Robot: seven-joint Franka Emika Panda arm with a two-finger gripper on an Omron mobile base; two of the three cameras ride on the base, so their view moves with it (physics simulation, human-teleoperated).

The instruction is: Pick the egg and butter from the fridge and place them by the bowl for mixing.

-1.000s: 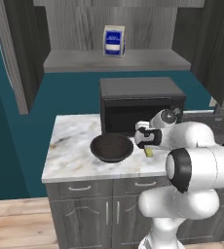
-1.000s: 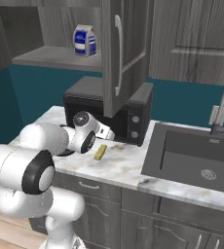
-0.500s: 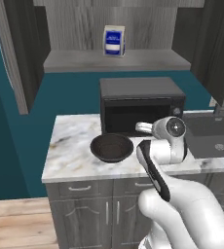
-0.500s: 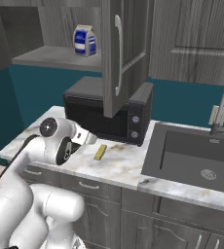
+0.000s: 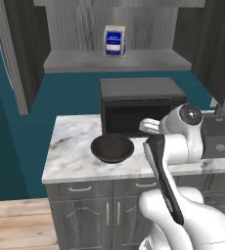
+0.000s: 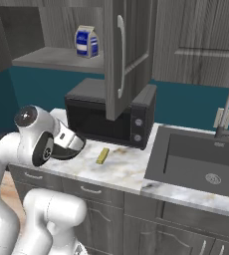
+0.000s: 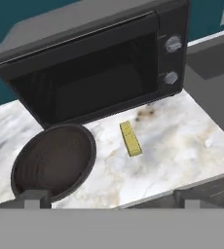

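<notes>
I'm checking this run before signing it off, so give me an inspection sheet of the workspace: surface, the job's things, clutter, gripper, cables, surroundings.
Surface: marble counter, bare between the things on it.
Job's things: butter lies flat on the counter, right of the bowl in the hand view, apart from it, in front of the microwave. Egg: nothing seen. Fridge: nothing seen.
Clutter: blue-and-white carton upright on the open shelf above the microwave.
Gripper: open, empty, above the counter's front edge, clear of butter and bowl.
Cables: nothing seen.
Surroundings: sink with faucet right of the counter; cupboard door hangs open above the microwave.
</notes>
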